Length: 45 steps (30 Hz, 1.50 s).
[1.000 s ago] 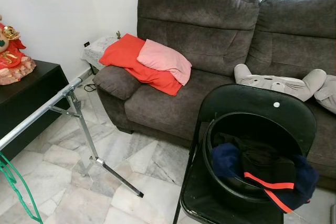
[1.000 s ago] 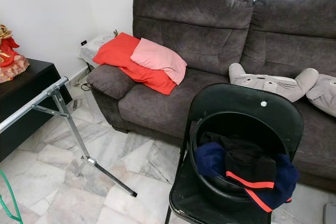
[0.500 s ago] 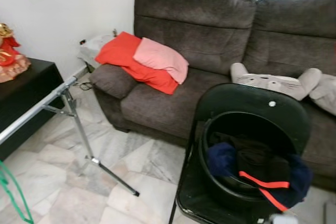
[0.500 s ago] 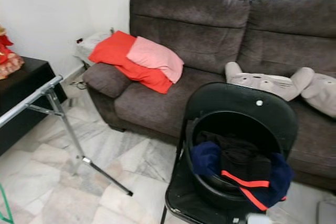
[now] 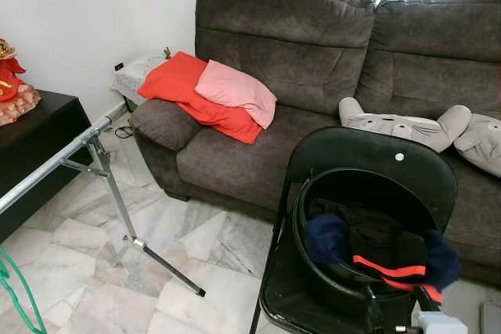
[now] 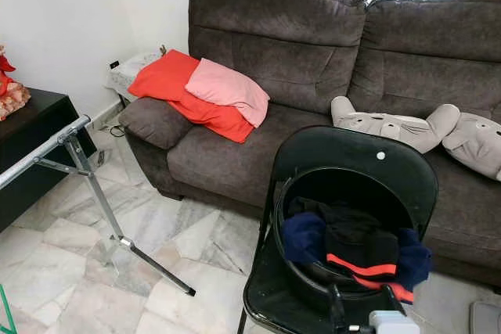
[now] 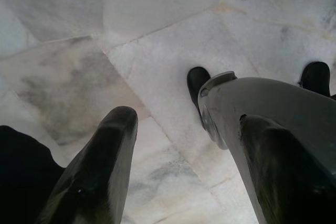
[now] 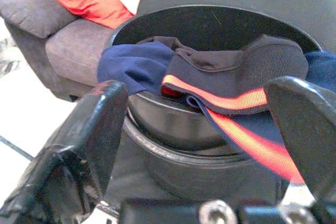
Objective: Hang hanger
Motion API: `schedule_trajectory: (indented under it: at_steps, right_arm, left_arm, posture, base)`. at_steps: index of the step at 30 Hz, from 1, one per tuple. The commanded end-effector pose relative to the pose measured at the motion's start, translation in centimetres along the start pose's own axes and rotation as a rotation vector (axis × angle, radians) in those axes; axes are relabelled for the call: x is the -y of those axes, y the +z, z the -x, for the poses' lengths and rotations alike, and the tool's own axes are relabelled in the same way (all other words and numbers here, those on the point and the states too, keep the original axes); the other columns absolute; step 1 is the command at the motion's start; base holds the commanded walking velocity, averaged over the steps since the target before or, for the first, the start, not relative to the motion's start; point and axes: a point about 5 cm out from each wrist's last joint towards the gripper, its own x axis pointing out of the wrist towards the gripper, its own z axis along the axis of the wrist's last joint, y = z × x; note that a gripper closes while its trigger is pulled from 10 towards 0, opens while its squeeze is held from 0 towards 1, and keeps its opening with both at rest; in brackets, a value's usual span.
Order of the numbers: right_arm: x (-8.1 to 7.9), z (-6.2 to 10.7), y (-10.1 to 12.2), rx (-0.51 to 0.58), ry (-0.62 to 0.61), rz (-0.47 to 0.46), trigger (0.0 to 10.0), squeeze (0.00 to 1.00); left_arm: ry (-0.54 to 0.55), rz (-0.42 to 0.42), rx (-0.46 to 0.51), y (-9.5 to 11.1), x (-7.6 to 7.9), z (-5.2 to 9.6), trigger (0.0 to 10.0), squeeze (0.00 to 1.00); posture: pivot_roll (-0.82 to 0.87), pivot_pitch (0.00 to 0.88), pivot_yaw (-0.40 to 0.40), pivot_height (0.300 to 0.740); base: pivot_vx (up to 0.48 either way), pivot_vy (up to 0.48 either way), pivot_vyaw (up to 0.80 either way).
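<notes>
Two spread fingers of the right gripper (image 8: 202, 145) approach the clothes (image 5: 376, 244) in the basket (image 5: 329, 291), probably picking first; left gripper (image 7: 184, 150) hangs open.

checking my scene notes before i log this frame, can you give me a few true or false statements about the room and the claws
1. The black bucket of clothes sits on the black folding chair. True.
2. The pink cloth lies under the red cloth. False: the pink one lies on top of the red one.
3. The right claw is open, in front of the bucket. True.
4. The left claw is shut on the green hanger. False: it is open above the marble floor, holding nothing.
5. The metal rack stands on the sofa. False: it stands on the floor.
</notes>
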Motion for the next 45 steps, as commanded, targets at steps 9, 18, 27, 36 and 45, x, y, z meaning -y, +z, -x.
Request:
schedule_trajectory:
  at_steps: [9, 18, 27, 36, 45]
  right_arm:
    - [2.8, 0.8, 2.1, -0.002, -0.226, 0.208, 10.0, 0.0]
    - [7.1, -0.6, 4.1, -0.026, -0.438, 0.568, 10.0, 0.53]
    - [6.3, -2.9, 2.1, -0.151, -0.393, 0.544, 10.0, 0.0]
    - [6.1, -4.3, 1.9, -0.179, -0.398, 0.504, 10.0, 1.0]
    - [5.9, -3.6, 1.3, -0.221, -0.38, 0.547, 10.0, 0.0]
  left_arm:
    - [-0.005, -0.04, 0.026, 1.3, 0.1, -0.2, 10.0, 0.0]
    - [0.008, -0.035, 0.048, 2.5, -0.6, -0.3, 10.0, 0.0]
    - [0.014, -0.024, 0.048, 2.7, -0.6, -0.3, 10.0, 0.0]
    - [0.02, -0.018, 0.05, 2.9, -1.0, -0.3, 10.0, 0.0]
    - [0.025, -0.022, 0.035, 2.4, -1.0, -0.3, 10.0, 0.0]
  posture:
    - [-0.16, 0.0, 0.026, 0.74]
    - [-0.15, 0.0, 0.013, 0.74]
    - [-0.13, 0.008, 0.014, 0.74]
    - [-0.12, 0.024, 0.016, 0.74]
    - [-0.12, 0.029, 0.018, 0.74]
  base:
    - [0.0, 0.0, 0.0]
    - [0.0, 0.0, 0.0]
    - [0.0, 0.0, 0.0]
    - [0.0, 0.0, 0.0]
    - [0.0, 0.0, 0.0]
